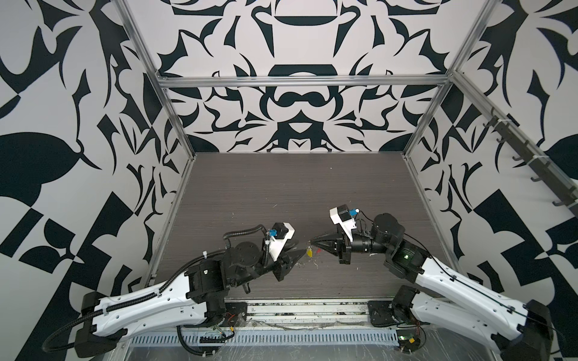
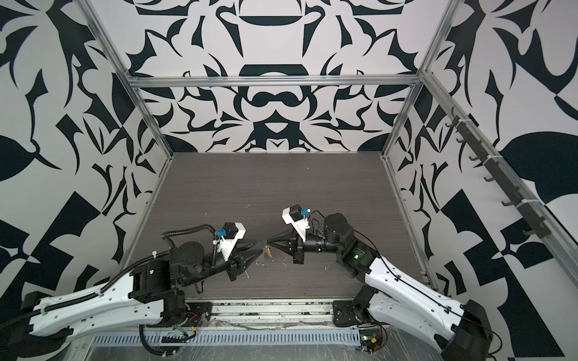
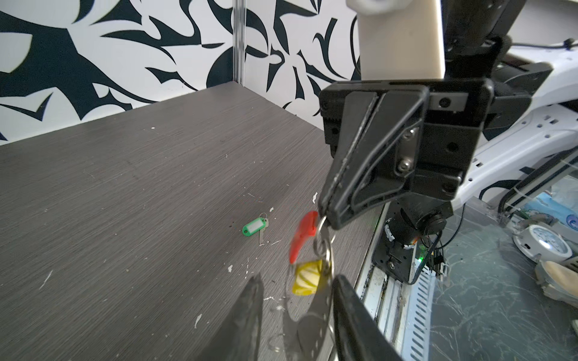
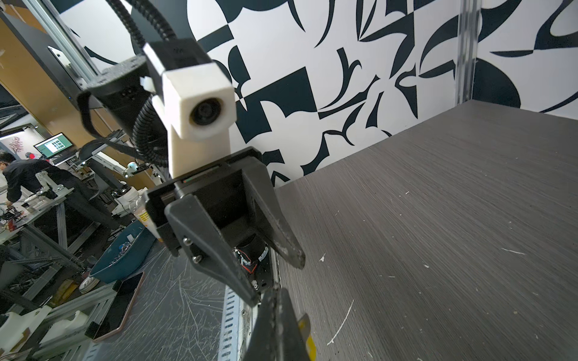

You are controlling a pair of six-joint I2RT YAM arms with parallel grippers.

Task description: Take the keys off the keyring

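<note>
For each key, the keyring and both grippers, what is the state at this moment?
Keyring: in the air, pinched by the right gripper.
Green-tagged key: off the keyring, lying flat on the table.
Yellow-tagged key: hanging on the keyring, in the air.
Right gripper: shut on the keyring.
Left gripper: open, at the yellow-tagged key.

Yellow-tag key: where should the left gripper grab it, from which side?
Probably pinch the yellow tag across its flat faces, approaching level from the left arm's side. It dangles free below the keyring that the shut right gripper pinches, between the left gripper's open fingers.
</note>
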